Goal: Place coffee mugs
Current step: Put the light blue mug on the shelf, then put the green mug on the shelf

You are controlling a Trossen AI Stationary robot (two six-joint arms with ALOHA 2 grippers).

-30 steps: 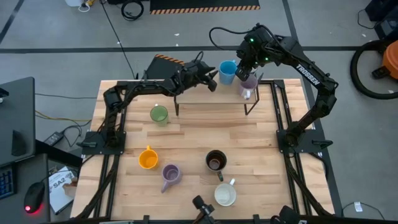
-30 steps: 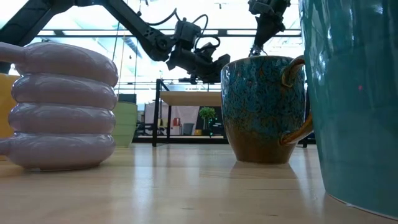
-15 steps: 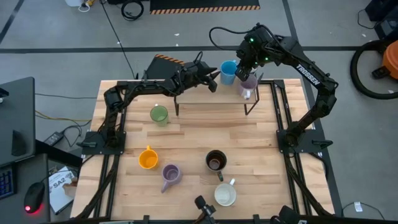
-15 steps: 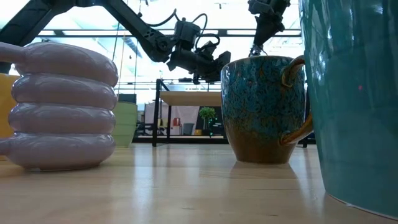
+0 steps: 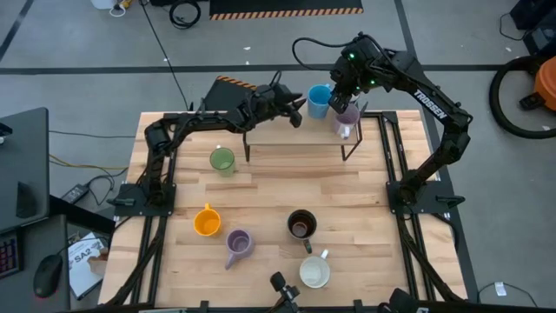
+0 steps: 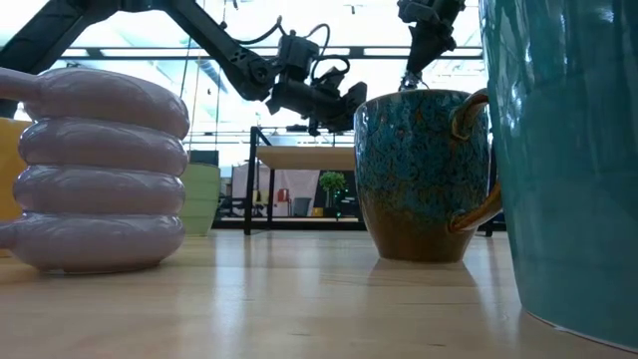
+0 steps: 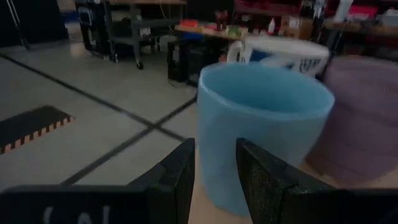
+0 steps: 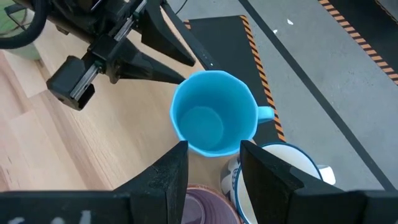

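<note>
A blue mug (image 5: 318,100) stands on a small raised shelf (image 5: 278,132) at the table's far edge. Beside it stand a lilac mug (image 5: 348,118) and a white mug (image 8: 283,165). My left gripper (image 5: 300,109) is level with the blue mug (image 7: 261,134) on its left. Its open fingers point at the mug's wall from just short of it. My right gripper (image 5: 346,103) hangs open over the lilac mug (image 8: 208,208), pointing down. Green (image 5: 222,160), orange (image 5: 207,222), lilac (image 5: 237,246), dark brown (image 5: 301,224) and cream (image 5: 314,272) mugs stand on the table.
The shelf rests on thin dark legs (image 5: 248,152), with the green mug close to its left leg. Both arm bases sit at the table's left and right edges. Bare wood lies between the shelf and the near mugs. In the low view a ribbed lilac mug (image 6: 100,170) stands at the left.
</note>
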